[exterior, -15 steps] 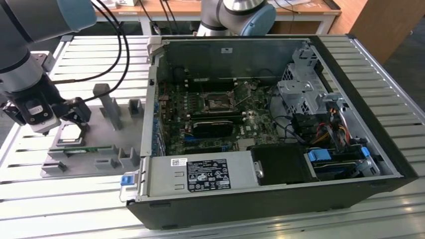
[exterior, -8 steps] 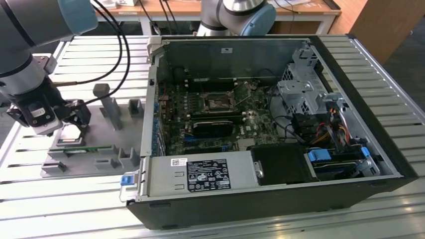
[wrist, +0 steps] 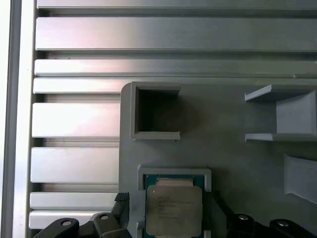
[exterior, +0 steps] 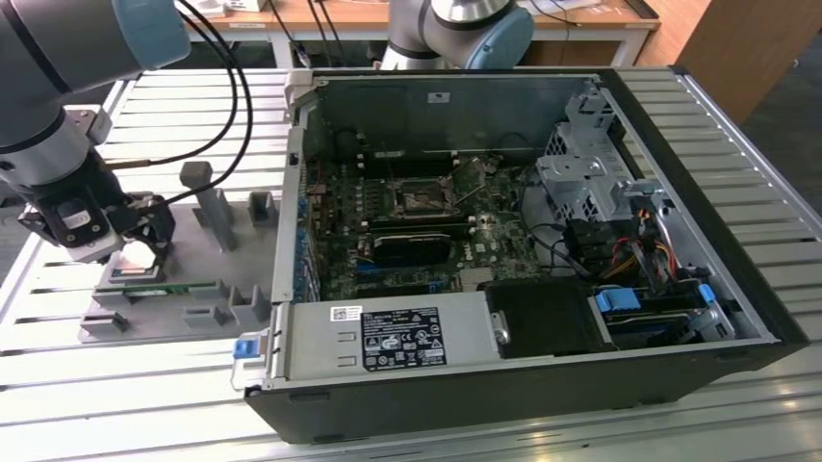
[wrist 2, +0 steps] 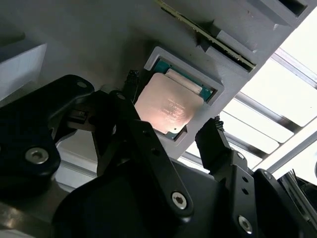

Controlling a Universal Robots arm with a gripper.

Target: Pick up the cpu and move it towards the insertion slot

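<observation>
**Pick not yet made: gripper [wrist 2: 173,101] spread around cpu [wrist: 173,210], chip in its pocket**

The gripper is seen w/ jaws apart, one of its fingers [wrist 2: 214,139] on either side of the cpu. No contact w/ the chip can be made out, so nothing is clamped. The cpu is found lying flat, metal top up, seated in a square pocket of the grey fixture [wrist: 223,148] and not lifted. Approach & alignment are judged done. Grasp, lift & transfer are judged left, i.e. most of the task.

Near that pocket, a green memory stick [exterior: 157,287] is held in the same fixture, which is carried by the slatted tabletop [exterior: 129,385].

Farther off, toward the exterior view's right, the open pc case [exterior: 719,250] is laid on its side w/ the motherboard [exterior: 385,241] exposed. The insertion slot [exterior: 422,199] is seen on that board, well apart from the cpu, w/ the case wall between the two. Whether the socket's frame is raised or shut can't be told. No travel toward the slot is shown: the chip is at its start point and the slot's position is unoccupied by any arm part.
</observation>
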